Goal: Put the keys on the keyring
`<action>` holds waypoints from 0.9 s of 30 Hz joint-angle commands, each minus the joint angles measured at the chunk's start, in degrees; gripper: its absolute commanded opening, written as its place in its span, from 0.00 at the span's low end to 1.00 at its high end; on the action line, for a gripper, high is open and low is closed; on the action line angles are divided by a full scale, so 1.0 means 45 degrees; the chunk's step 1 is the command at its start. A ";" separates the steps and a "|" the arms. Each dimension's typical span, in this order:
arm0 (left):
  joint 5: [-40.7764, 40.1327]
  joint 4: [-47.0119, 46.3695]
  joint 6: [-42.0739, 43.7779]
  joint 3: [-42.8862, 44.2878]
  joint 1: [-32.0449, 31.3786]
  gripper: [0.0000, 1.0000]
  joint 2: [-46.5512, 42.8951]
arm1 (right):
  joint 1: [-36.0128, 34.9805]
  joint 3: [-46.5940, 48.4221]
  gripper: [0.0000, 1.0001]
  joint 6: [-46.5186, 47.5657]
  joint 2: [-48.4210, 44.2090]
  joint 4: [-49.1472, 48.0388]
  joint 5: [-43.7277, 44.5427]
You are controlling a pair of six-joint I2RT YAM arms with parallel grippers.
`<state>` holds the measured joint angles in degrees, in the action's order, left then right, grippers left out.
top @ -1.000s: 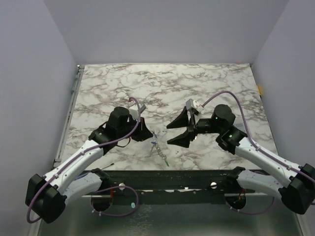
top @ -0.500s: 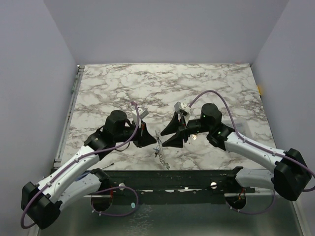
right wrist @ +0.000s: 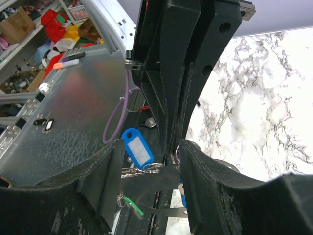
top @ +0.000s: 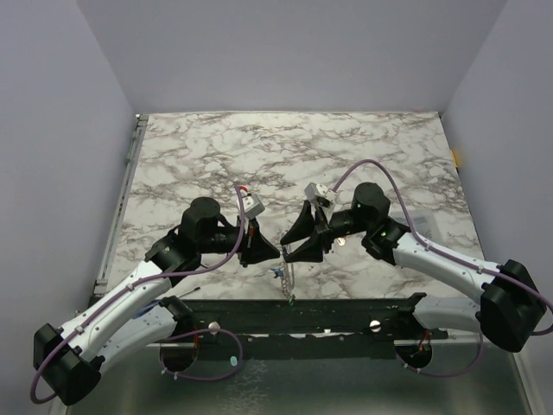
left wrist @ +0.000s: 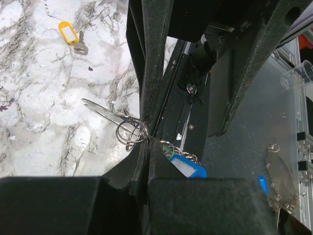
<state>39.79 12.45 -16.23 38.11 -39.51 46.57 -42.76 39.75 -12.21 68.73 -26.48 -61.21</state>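
Left gripper (left wrist: pixel 145 149): fingers pressed together, pinching the keyring (left wrist: pixel 128 132) by its wire. The pinch is on the right edge of the loops, centre of the left wrist view.

Right gripper (right wrist: pixel 152 154): fingers spread, one on each side of the left tips, holding nothing that I can see.

Step, as I read it: the right takes a second grip on the keyring.
- Land the pads on bare wire just beside the left pinch.
- Stay off the left tips, the blue key (right wrist: pixel 137 147) and the green key (right wrist: pixel 132 203) dangling below.
- Left should hold firm. The wire looks thin and would likely twist under an off-centre pinch.
- Risk: clamping tag plastic, so the ring swings.

Orientation, left wrist view: the loops stick out left of the pinch. A bare blade (left wrist: pixel 98 107) points upper left. Links (left wrist: pixel 169 145) and the blue key trail lower right.

Top view: the lot hangs under both grippers at lower centre, long axis near vertical in frame. I can't tell whether it touches the table (top: pixel 216 147).

Yellow key (left wrist: pixel 68 33) lies well apart on the table, upper left of the left wrist view. Its head is upper left and its blade points lower right.
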 commanded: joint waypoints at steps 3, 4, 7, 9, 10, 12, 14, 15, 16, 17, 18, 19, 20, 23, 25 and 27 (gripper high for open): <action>0.0721 -0.0529 0.0655 0.0291 -0.0068 0.00 0.0077 | -0.0263 -0.0092 0.56 -0.0094 0.0072 -0.0230 -0.0718; 0.0734 -0.0531 0.0689 0.0293 -0.0068 0.00 0.0081 | -0.0319 -0.0028 0.56 -0.0072 0.0119 -0.0078 -0.0744; 0.0728 -0.0539 0.0788 0.0306 -0.0059 0.00 0.0062 | -0.0549 0.0166 0.56 0.0246 0.0193 0.0525 -0.0768; 0.0775 -0.0545 0.0857 0.0315 -0.0068 0.00 0.0062 | -0.0720 0.0251 0.56 0.0472 0.0215 0.0892 -0.0608; 0.0785 -0.0540 0.0865 0.0308 -0.0068 0.00 0.0062 | -0.0806 0.0303 0.56 0.0580 0.0242 0.1093 -0.0488; 0.0786 -0.0549 0.0895 0.0272 -0.0086 0.00 0.0062 | -0.0912 0.0433 0.56 0.0744 0.0313 0.1511 -0.0261; 0.0769 -0.0557 0.0927 0.0260 -0.0095 0.00 0.0047 | -0.0960 0.0686 0.56 0.0983 0.0428 0.2155 0.0018; 0.0758 -0.0559 0.0937 0.0230 -0.0101 0.00 0.0033 | -0.0975 0.0812 0.56 0.1146 0.0491 0.2550 0.0076; 0.0739 -0.0559 0.0949 0.0214 -0.0121 0.00 0.0010 | -0.0994 0.0901 0.56 0.1340 0.0501 0.2892 0.0115; 0.0729 -0.0576 0.0950 0.0195 -0.0141 0.00 -0.0023 | -0.1001 0.0944 0.56 0.1486 0.0483 0.3103 0.0193; 0.0731 -0.0591 0.0957 0.0185 -0.0156 0.00 -0.0061 | -0.1004 0.0932 0.56 0.1544 0.0432 0.3161 0.0288; 0.0745 -0.0607 0.0983 0.0182 -0.0175 0.00 -0.0083 | -0.1005 0.0899 0.57 0.1575 0.0357 0.3164 0.0346; 0.0747 -0.0621 0.0984 0.0159 -0.0194 0.00 -0.0110 | -0.1015 0.0902 0.60 0.1555 0.0279 0.3083 0.0446; 0.0719 -0.0702 0.1008 0.0114 -0.0272 0.00 -0.0153 | -0.1005 0.0943 0.62 0.1285 0.0035 0.2725 0.0758; 0.0680 -0.0725 0.1036 0.0097 -0.0298 0.00 -0.0134 | -0.1005 0.1128 0.62 0.1373 0.0030 0.3006 0.0954; 0.0670 -0.0783 0.1054 0.0059 -0.0317 0.00 -0.0135 | -0.1005 0.1374 0.62 0.1618 0.0130 0.3584 0.1141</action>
<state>41.30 13.17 -12.14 38.11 -40.07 47.03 -46.68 43.16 -6.98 69.23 -15.03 -60.03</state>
